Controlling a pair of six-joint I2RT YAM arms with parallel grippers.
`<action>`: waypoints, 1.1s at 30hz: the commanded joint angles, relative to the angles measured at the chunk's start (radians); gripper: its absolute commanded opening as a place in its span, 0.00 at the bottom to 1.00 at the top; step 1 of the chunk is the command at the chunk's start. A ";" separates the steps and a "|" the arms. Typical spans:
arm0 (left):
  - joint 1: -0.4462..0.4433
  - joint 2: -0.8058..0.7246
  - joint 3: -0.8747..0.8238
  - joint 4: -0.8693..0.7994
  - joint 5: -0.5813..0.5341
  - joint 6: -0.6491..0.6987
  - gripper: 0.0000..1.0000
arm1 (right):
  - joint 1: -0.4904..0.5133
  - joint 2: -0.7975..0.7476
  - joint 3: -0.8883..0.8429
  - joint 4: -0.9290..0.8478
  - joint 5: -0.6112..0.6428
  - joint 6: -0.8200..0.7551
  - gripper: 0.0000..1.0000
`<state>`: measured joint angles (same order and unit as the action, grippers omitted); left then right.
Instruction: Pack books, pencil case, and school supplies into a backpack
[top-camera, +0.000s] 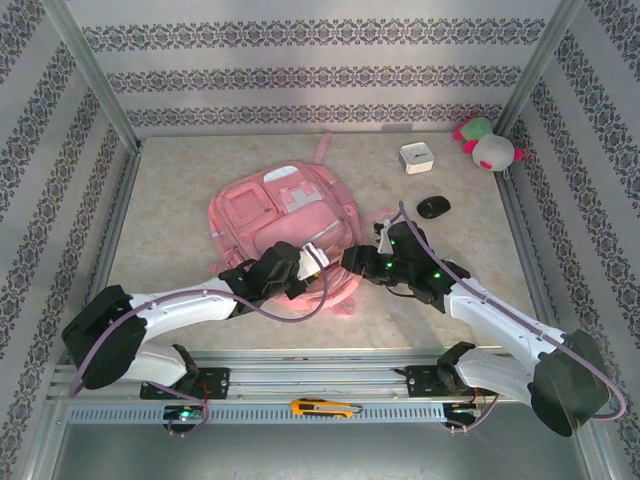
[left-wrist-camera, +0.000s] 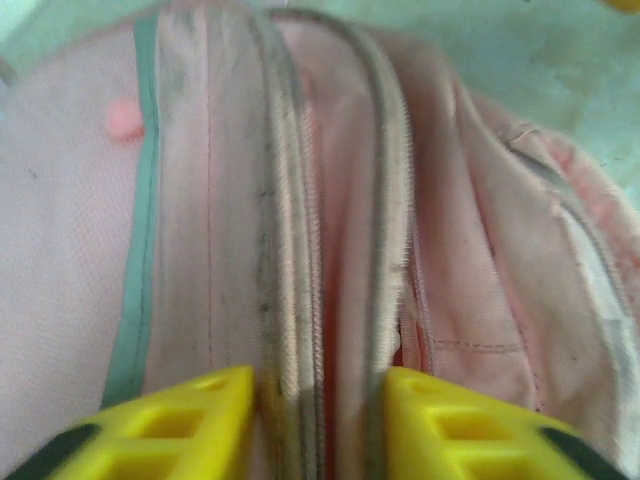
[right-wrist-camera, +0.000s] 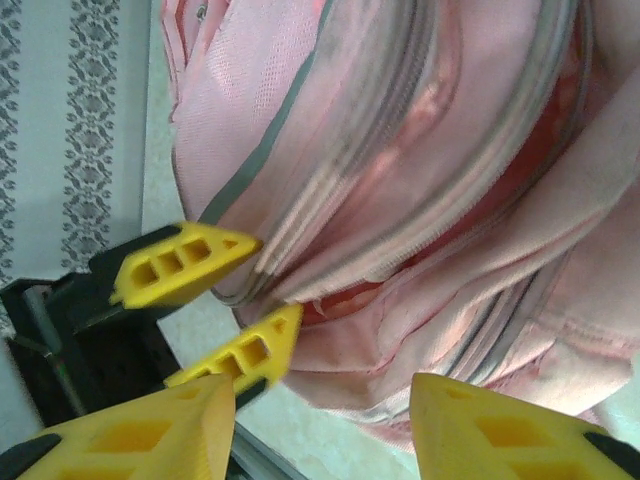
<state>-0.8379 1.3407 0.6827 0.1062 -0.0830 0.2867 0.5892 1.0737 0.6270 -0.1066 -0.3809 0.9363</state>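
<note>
You have the backpack (top-camera: 270, 205) lying flat in the middle of the tabletop (top-camera: 170, 210), front pockets and white patches facing up. On the edge nearest the arm bases the zip is parted, and in the right wrist view you can see a darker pink gap along that rim (right-wrist-camera: 400, 150).

Your left claw (top-camera: 312, 258) is at that near edge of the backpack. In its own wrist view it sits astride a fold of fabric carrying the zip teeth (left-wrist-camera: 300, 250), and the claw (left-wrist-camera: 320, 425) is closing on that fold from both sides. The right wrist view shows the same claw (right-wrist-camera: 275, 278) still open around the rim.

Your right claw (top-camera: 358, 258) is just beside it, at the backpack's near right corner. It is about half open, with the backpack's lower edge lying between its tips.

Beyond the backpack's right side you have a black mouse (top-camera: 433, 207), a white box (top-camera: 415, 158) further off, and a plush toy (top-camera: 488, 145) further still. A yellow utility knife (top-camera: 325, 407) lies well apart on the rail (top-camera: 120, 412) between the arm bases
</note>
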 joint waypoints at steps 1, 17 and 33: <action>0.010 -0.108 0.024 0.057 -0.053 -0.078 0.15 | 0.030 -0.012 -0.006 0.054 0.070 0.061 0.47; 0.067 -0.202 0.133 -0.016 -0.072 -0.213 0.00 | 0.171 0.335 0.065 0.324 0.292 0.298 0.47; 0.081 -0.222 0.166 -0.014 -0.001 -0.234 0.00 | 0.149 0.734 0.286 0.668 0.212 0.325 0.30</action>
<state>-0.7696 1.1526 0.7929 0.0525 -0.1127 0.0765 0.7513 1.7515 0.8516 0.4408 -0.1520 1.2518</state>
